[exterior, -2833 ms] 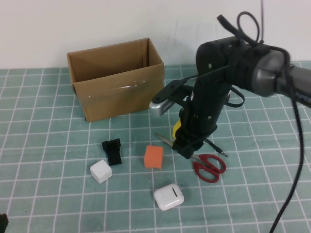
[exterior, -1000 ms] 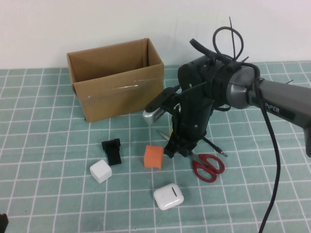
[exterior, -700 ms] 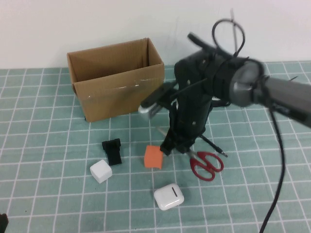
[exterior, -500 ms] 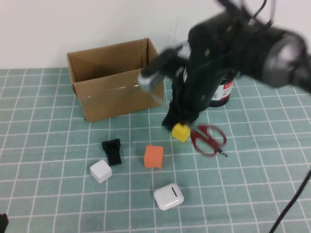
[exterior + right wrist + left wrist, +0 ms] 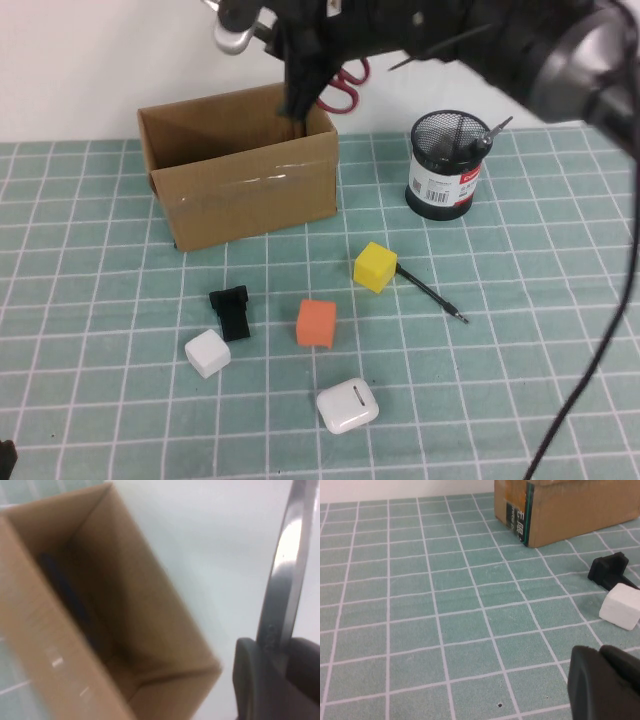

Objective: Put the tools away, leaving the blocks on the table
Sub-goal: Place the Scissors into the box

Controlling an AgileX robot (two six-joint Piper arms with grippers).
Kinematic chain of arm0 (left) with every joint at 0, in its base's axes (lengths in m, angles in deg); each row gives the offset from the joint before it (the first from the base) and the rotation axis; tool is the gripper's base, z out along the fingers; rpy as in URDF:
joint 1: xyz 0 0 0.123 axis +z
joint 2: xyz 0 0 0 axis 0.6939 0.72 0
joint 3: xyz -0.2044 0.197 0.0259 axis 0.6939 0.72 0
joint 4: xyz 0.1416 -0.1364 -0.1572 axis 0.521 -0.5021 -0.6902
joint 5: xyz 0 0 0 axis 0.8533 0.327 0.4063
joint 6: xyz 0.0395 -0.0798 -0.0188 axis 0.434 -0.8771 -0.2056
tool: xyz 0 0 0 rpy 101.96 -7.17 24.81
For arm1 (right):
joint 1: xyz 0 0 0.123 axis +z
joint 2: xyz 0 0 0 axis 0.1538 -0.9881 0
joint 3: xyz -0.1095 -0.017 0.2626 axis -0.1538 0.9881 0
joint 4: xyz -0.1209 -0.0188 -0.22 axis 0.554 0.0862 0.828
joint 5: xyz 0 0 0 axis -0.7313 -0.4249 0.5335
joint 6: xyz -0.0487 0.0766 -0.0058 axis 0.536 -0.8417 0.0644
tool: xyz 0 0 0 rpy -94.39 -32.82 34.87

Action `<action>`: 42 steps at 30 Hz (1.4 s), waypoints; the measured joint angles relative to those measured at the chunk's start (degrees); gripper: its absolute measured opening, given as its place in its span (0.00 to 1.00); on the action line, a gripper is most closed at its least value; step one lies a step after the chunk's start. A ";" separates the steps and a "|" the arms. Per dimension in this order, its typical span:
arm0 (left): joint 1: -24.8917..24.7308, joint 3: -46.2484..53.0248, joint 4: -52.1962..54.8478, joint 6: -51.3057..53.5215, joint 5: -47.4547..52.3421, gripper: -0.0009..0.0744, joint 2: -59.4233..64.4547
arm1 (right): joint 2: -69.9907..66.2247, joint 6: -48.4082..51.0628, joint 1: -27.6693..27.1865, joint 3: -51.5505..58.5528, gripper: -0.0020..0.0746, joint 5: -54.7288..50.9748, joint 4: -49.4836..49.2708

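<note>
The scissors (image 5: pixel 340 88) hang in the air above the far right corner of the cardboard box (image 5: pixel 240 165), their red handles and blade tips showing past the dark arm; in the right wrist view their steel blades (image 5: pixel 282 575) are pinched between the right gripper's (image 5: pixel 298 100) black fingers (image 5: pixel 260 677). The thin black pointed tool (image 5: pixel 432 296) lies flat on the table (image 5: pixel 90 300), its near end touching the yellow block (image 5: pixel 375 267) and its tip aimed toward four o'clock. The orange block (image 5: pixel 316 323) sits at about seven o'clock from the yellow one, and the white block (image 5: pixel 207 352) lies well to nine o'clock of the orange, just beside a small black clip (image 5: pixel 232 311).

The table is a teal-green mat with a white grid, backed by a plain pale wall (image 5: pixel 80 60).

The right arm is blurred and cut off by the top of the high view. The left gripper (image 5: pixel 605 682) shows only as a dark lump low over the mat near the white block; its fingers are together.

The open box holds a long dark object (image 5: pixel 67 597) lying on its floor, too smeared to name. A black mesh cup (image 5: pixel 447 165) at three o'clock of the box has a slim dark tip (image 5: pixel 488 135) poking over its rim. A white glossy case (image 5: pixel 348 404) rests at six o'clock of the orange block.
</note>
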 joint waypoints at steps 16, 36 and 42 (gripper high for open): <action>0.00 0.00 0.00 0.00 0.00 0.01 0.00 | -6.78 16.60 1.20 -1.83 0.02 5.39 -9.90; 0.00 0.00 0.00 0.00 0.00 0.01 0.00 | -6.76 19.55 2.08 -1.83 0.33 3.48 -7.53; 0.00 0.00 0.00 0.00 0.00 0.01 0.00 | -3.67 17.61 2.95 -1.83 0.33 -2.05 -5.41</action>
